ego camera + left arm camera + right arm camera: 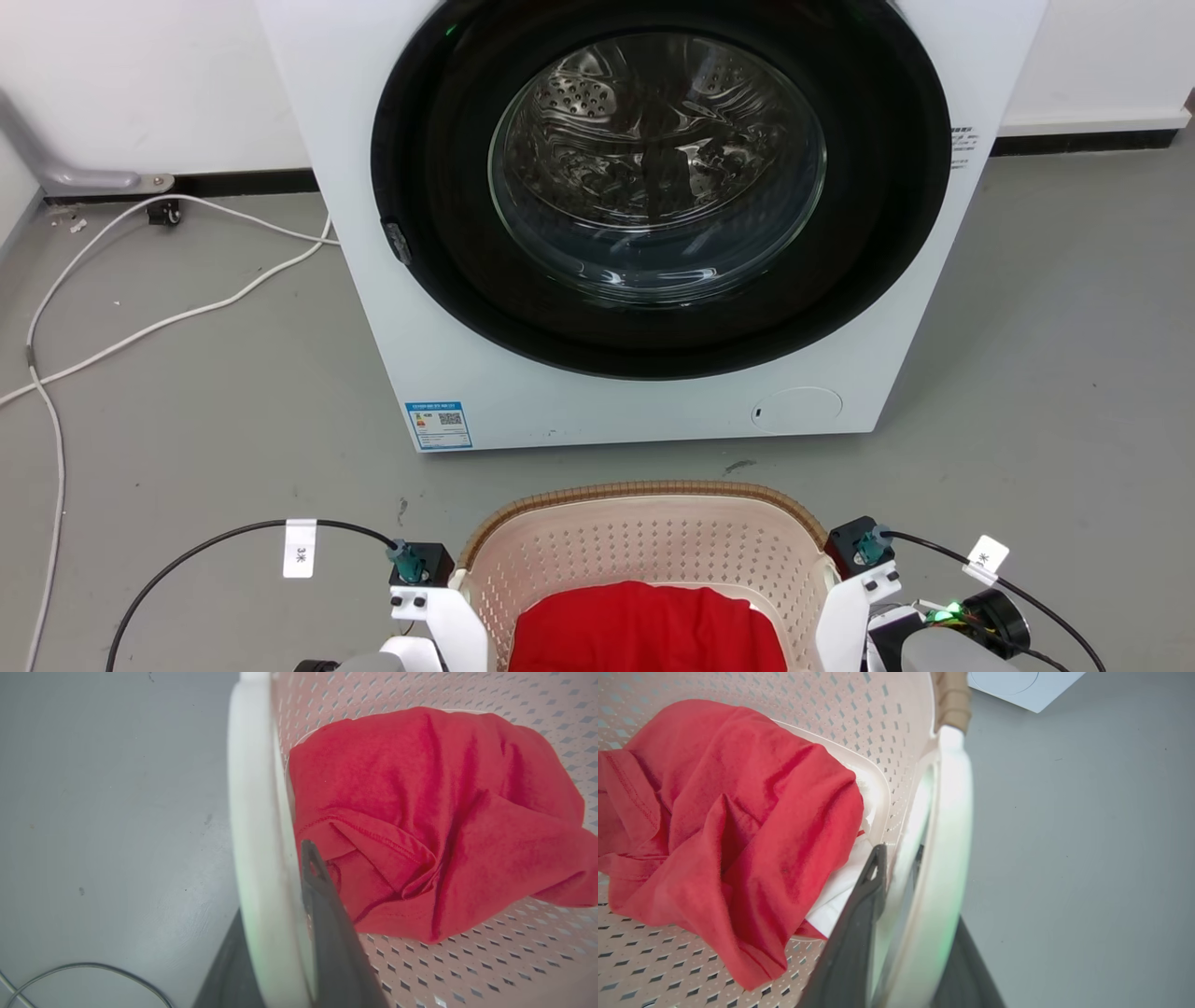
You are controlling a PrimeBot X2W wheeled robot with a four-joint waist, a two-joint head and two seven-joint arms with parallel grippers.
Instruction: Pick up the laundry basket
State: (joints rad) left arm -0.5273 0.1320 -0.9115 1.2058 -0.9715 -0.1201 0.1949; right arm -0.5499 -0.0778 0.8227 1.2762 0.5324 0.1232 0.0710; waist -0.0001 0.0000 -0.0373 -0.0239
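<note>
- The laundry basket [653,541] sits at the bottom middle of the head view, between the two wrists and in front of the washing machine [523,392]. From here I cannot tell whether it rests on the floor.
- It is a rounded rectangle of cream-pink plastic. The walls and base are pierced with rows of small diamond holes, and the brown rim [644,489] is moulded to look woven.
- A crumpled red garment [649,630] lies in it, soft and matte, with a stitched hem. The right wrist view shows a white cloth [840,891] under it.
- The left jaws are closed on the smooth white left handle [257,835]. One dark finger [327,914] is inside the basket wall and the other is outside.
- The right jaws grip the white right handle [948,835] the same way, with the inner finger [859,924] just beside the white cloth.
- The machine is a white box with a wide, glossy black door ring around domed glass [653,168]. A perforated steel drum shows behind the glass.
- Low on the machine's front are a blue label [439,425] and a round flap [796,408].
- The floor [187,420] is smooth and grey, with a few scuffs.
- White cables [140,327] trail across the floor to the left of the machine.
- Black tagged cables [233,532] loop from the wrists.
- The wall [140,75] is white, with a black skirting [243,182].
</note>
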